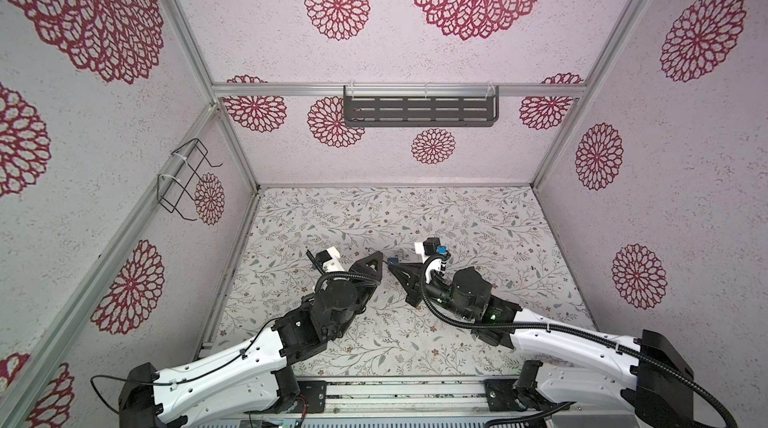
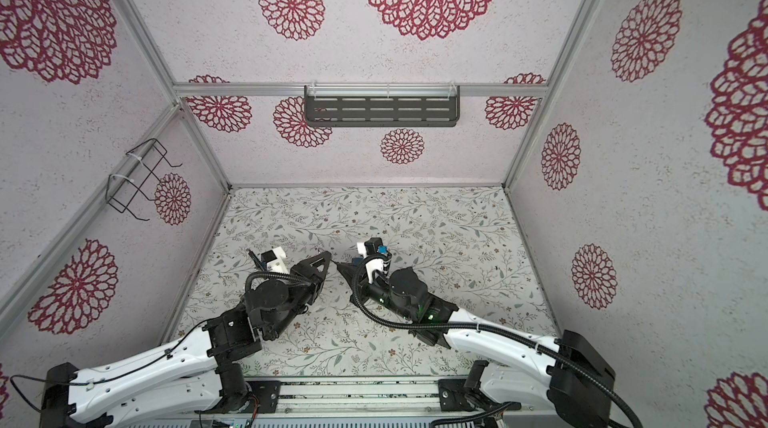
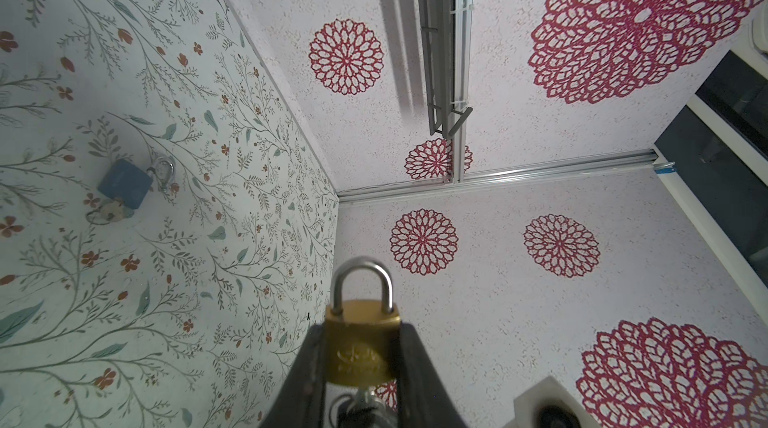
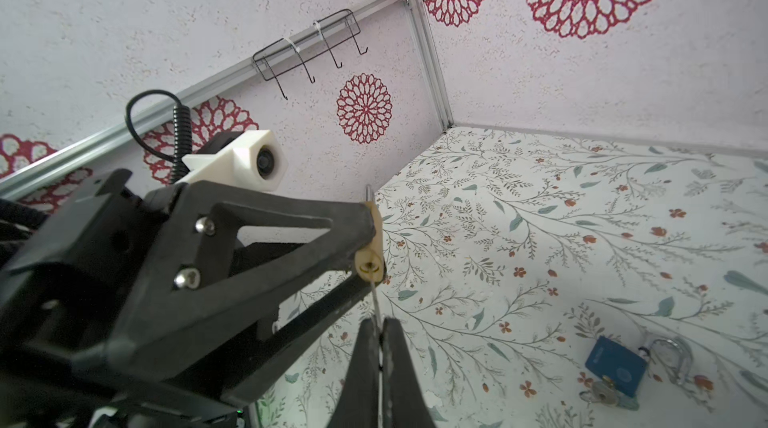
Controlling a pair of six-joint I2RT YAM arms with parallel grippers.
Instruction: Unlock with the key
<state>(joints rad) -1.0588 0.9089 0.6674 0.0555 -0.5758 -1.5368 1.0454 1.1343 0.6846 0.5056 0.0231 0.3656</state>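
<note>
**A:** Where do things stand?

**B:** The left end effector [image 3: 363, 327] is clamped on the body of the brass padlock [image 3: 362, 347]. It holds the lock up off the tabletop [image 4: 540, 239], between the two arms, with the shackle [image 3: 363, 264] closed. The right end effector [image 4: 379, 324] is pinched tight on the key [image 4: 375, 301]. The blade runs up to the keyhole [image 4: 368, 267] in the face opposite the shackle.

**A:** Is the key fully in?

**B:** The tip meets the keyhole, but I cannot tell how deep it sits. I'd say the step in hand is seating it and then turning.

**A:** How should that be done well?

**B:** Keep the blade in line with the keyway and push straight along it until it stops. Any sideways lean could bend so thin a blade or jam it. Then roll the right wrist about the blade's own axis instead of swinging the arm. The left grip has to resist that twist so the lock doesn't spin with the key. If the key slips between the pads, stop and re-grip. The shackle springing up is the sign of success.

**A:** And the blue padlock [image 4: 615, 365]?

**B:** It lies on the tabletop well apart, shackle open, with a key at its base. Leave it alone.
</note>
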